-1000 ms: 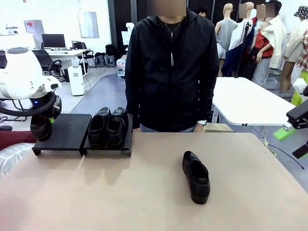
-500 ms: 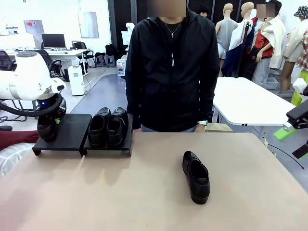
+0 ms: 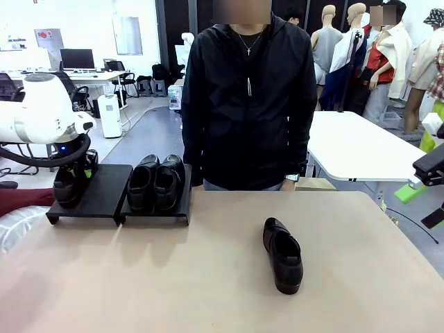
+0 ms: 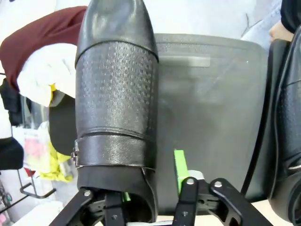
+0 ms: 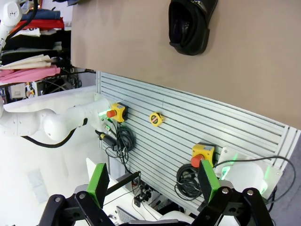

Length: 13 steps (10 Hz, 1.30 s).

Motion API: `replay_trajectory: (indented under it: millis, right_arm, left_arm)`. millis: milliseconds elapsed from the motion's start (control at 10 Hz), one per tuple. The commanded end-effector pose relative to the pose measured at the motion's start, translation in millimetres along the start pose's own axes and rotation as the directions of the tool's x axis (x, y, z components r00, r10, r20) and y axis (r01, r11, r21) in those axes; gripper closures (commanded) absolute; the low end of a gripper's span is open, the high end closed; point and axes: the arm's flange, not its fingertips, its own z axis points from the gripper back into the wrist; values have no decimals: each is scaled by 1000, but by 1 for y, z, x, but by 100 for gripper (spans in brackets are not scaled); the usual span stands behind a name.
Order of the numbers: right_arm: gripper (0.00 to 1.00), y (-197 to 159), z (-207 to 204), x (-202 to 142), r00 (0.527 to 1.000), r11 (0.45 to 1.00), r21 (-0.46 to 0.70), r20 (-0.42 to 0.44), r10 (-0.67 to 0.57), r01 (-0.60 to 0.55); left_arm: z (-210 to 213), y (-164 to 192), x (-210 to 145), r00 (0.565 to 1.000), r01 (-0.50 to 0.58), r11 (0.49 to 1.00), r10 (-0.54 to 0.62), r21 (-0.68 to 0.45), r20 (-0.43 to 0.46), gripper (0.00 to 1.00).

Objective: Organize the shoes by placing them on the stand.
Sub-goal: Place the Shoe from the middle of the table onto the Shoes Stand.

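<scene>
Lowered onto the stand, the shoe now sits between the left claw's parting fingers; right claw spread.

Two glossy black shoes are sitting side by side on the stand's right platform; a third shoe is resting on the left platform's outer edge; the fourth shoe is lying on the table, well apart

Glossy black leather shoes; matt black stand; smooth beige table.
</scene>
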Motion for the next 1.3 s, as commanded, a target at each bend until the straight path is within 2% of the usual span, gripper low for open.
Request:
replay_trajectory:
  millis: [0,200,300,400,600,700,800,1000,1100,1200]
  right_arm:
    - [0,0,3,1,1000,1000,18,-1,23,-23]
    - [0,0,3,1,1000,1000,18,-1,23,-23]
    - [0,0,3,1,1000,1000,18,-1,23,-23]
    - [0,0,3,1,1000,1000,18,-1,23,-23]
    - [0,0,3,1,1000,1000,18,-1,23,-23]
    - [0,0,3,1,1000,1000,18,-1,23,-23]
    - [0,0,3,1,1000,1000,18,-1,23,-23]
    - [0,0,3,1,1000,1000,18,-1,23,-23]
    - [0,0,3,1,1000,1000,18,-1,23,-23]
    - [0,0,3,1,1000,1000,18,-1,23,-23]
  left_arm:
    - [7,-1,-3,999,20,999,-19,-36,28,0]
    - [22,-3,-17,998,60,997,-59,-55,19,0]
    - [37,-4,-28,996,87,995,-89,-55,-23,0]
    - [54,-4,-42,983,162,983,-168,-83,-78,0]
    - [101,3,-77,939,274,951,-297,-141,-175,0]
    - [131,9,-102,913,344,918,-376,-199,-158,0]
    - [155,16,-123,905,359,898,-402,-255,-139,0]
    - [189,36,-174,890,396,805,-455,-442,-32,0]
    - [191,45,-199,895,367,734,-447,-571,1,0]
    - [185,51,-219,866,379,637,-500,-672,14,0]
